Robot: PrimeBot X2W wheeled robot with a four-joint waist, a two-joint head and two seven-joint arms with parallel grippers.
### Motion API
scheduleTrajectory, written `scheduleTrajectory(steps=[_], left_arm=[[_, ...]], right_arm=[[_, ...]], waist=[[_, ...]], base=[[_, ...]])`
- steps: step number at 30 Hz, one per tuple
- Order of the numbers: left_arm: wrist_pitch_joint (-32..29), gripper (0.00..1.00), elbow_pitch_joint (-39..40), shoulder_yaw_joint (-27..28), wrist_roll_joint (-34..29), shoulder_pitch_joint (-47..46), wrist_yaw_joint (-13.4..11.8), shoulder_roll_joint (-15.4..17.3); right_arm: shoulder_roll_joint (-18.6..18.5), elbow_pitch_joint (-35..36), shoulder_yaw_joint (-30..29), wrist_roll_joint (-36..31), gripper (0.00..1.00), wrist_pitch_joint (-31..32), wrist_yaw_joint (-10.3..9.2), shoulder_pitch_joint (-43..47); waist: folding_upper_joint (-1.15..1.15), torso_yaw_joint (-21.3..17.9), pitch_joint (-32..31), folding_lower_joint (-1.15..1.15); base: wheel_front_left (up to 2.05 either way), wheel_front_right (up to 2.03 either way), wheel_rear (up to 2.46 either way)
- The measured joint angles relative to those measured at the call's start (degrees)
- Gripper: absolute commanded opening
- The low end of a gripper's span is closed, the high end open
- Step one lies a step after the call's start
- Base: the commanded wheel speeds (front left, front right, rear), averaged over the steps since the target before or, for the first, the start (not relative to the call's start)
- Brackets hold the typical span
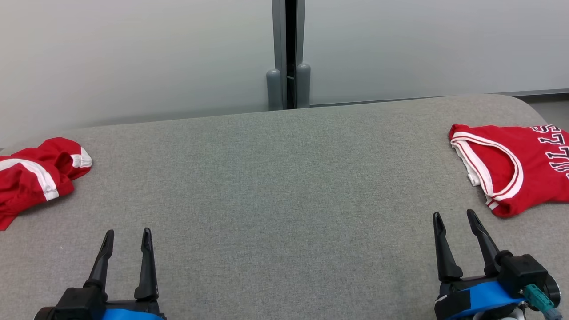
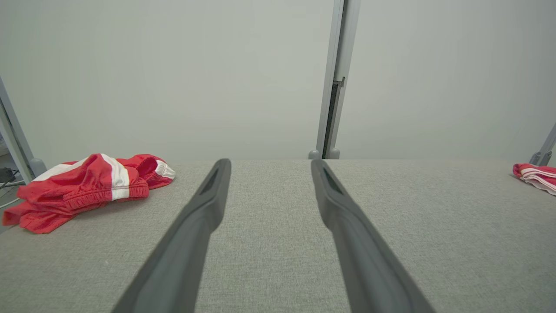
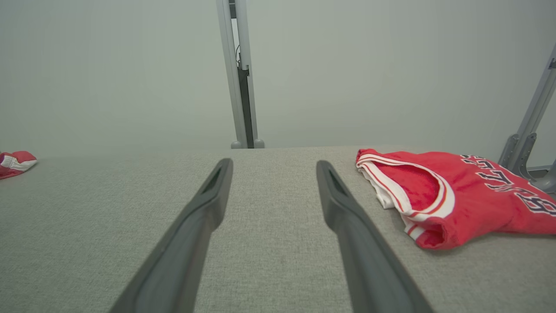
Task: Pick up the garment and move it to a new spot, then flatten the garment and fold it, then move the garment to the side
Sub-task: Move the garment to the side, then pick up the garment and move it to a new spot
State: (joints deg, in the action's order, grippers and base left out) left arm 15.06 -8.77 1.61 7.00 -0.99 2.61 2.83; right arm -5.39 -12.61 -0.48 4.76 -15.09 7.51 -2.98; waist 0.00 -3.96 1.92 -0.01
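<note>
1. On the grey desk [image 1: 284,178], the left pincer [image 1: 128,232] and the right pincer [image 1: 454,214] stood well apart. Each had its fingers spread wide with nothing between them.
2. Both pincers sat low over the desk, fingers pointing toward its far edge.
3. Well out to the left of the left pincer, a little beyond its tips, lay the red shorts [image 1: 33,178]. They were crumpled, white-striped, and at the desk's left edge.
4. Just beyond the right pincer and to its right lay the red jersey [image 1: 511,169]. It was loosely folded over, with a white-trimmed opening toward the pincer and dark letters across it. It lay near the fingertips but apart from them.
5. Straight ahead of both pincers, past the desk's far edge, rose a pale wall [image 1: 133,58] with a grey post [image 1: 288,53] between its panels.
</note>
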Motion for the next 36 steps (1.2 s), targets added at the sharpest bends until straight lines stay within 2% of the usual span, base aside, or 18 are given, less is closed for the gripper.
scheduleTrajectory(steps=[9, 16, 24, 36], left_arm=[[0.0, 1.00, -0.3, -0.1, 0.0, 0.1, 0.0, 0.0], [0.0, 1.00, -0.1, 0.6, -0.2, -0.1, -0.2, 0.0], [0.0, 1.00, 0.2, 1.9, -0.6, -0.9, -0.3, 0.0], [0.0, 1.00, 1.0, 2.7, 0.0, -0.7, -1.0, 0.0]], right_arm=[[0.3, 0.1, 0.0, -0.4, 1.00, 0.0, 0.00, 0.5], [0.5, 0.2, 0.3, -0.4, 1.00, 0.0, 0.00, 0.4], [0.5, 0.3, 0.7, -0.2, 1.00, 0.0, 0.00, 0.0], [0.2, -0.5, 1.7, -0.2, 1.00, 0.0, -0.01, -1.8]], waist=[[0.00, 0.8, -0.1, 0.00], [0.00, 3.4, 0.4, 0.01], [0.00, 9.2, 1.5, 0.01], [0.00, 20.3, 3.3, 0.01]], base=[[0.00, 0.00, 0.00], [0.00, 0.00, 0.00], [0.00, 0.00, 0.00], [0.00, 0.00, 0.00]])
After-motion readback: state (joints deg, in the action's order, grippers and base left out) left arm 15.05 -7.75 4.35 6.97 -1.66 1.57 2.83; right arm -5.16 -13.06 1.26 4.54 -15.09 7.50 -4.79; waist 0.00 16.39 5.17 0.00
